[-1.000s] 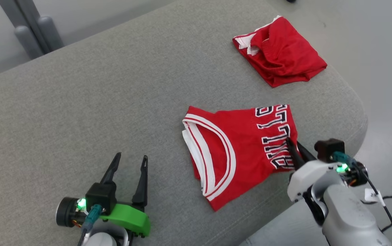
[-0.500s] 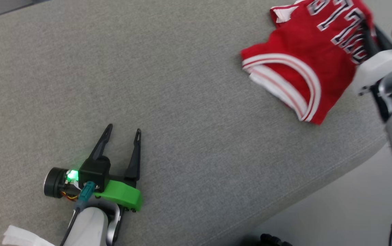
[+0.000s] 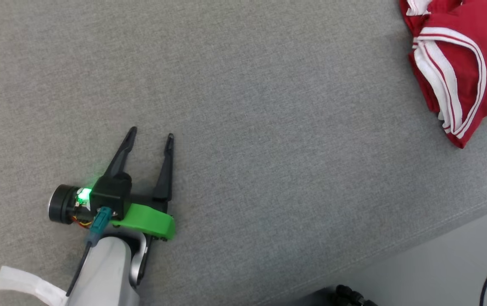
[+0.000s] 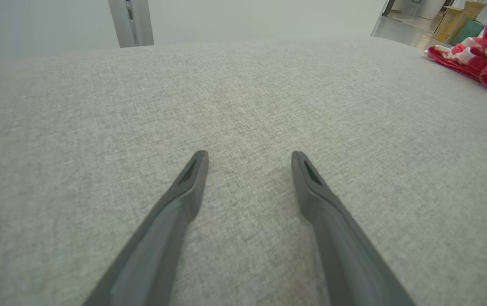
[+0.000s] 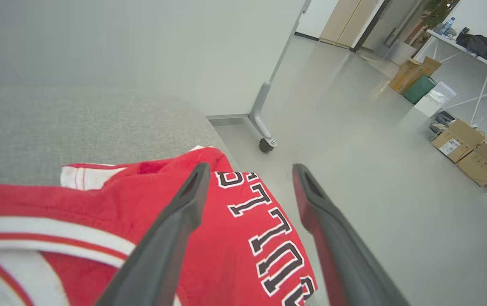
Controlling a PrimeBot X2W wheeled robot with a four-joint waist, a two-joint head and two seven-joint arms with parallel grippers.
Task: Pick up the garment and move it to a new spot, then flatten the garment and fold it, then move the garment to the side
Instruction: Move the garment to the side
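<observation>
Garment: red jersey with white trim, folded, lying at the far right of the grey fabric worktop, close to its edge. In the right wrist view its lettered end sits right at that edge, with the floor beyond. Right gripper is over it, fingers spread, nothing clamped; one finger overlaps the cloth in that view, contact unclear. Left gripper is well apart on bare worktop, fingers also apart, empty. My read: the move-to-side step is about done. Risks: a fingertip sitting low in the fabric could snag on pull-back and drag the fold open. The lettered end is near enough to the edge to slip toward the floor if nudged. The top layer looks loose, so a sideways brush would skew it. Count: one jersey for sure, plus some red-and-white cloth at its far side that may be its own fold or a second piece, cannot tell; two grippers, four fingers; one worktop.
</observation>
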